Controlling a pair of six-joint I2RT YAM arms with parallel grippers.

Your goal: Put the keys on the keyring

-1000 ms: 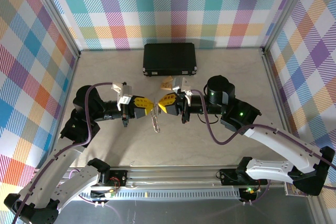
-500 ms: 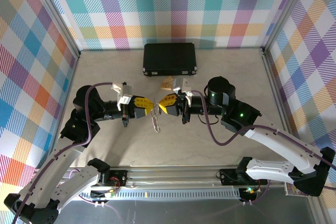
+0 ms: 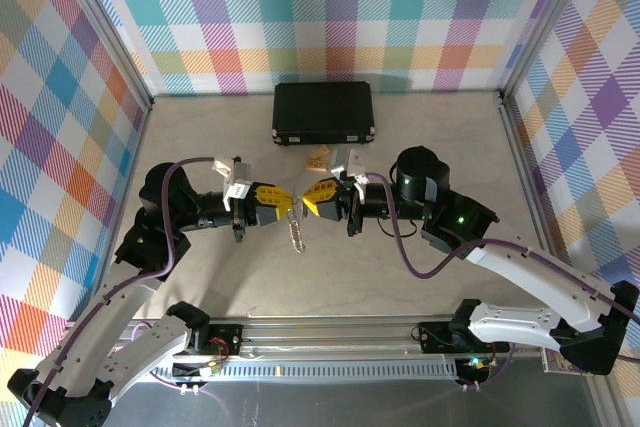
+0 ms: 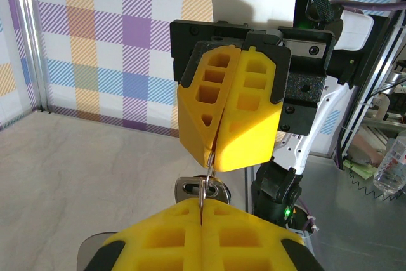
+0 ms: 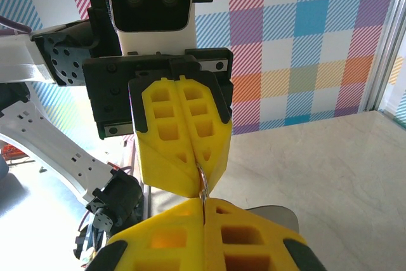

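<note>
The keyring (image 3: 296,232) is a silver metal piece held up over the table's middle. Its thin wire loop (image 4: 209,171) is pinched from both sides, and its flat slotted part (image 4: 190,189) hangs below, toothed edge pointing to the near side. My left gripper (image 3: 289,202) is shut on the loop from the left. My right gripper (image 3: 307,201) is shut on it from the right, tip to tip with the left. In the right wrist view the wire (image 5: 202,181) runs between my right gripper (image 5: 203,203) and the left fingers (image 5: 181,138). The small black key is hidden.
A black rectangular case (image 3: 323,113) lies at the back of the table. A small tan wooden piece (image 3: 318,158) sits just behind the grippers. Checked walls close the table in on three sides; bare tabletop (image 3: 300,277) lies below the hanging metal.
</note>
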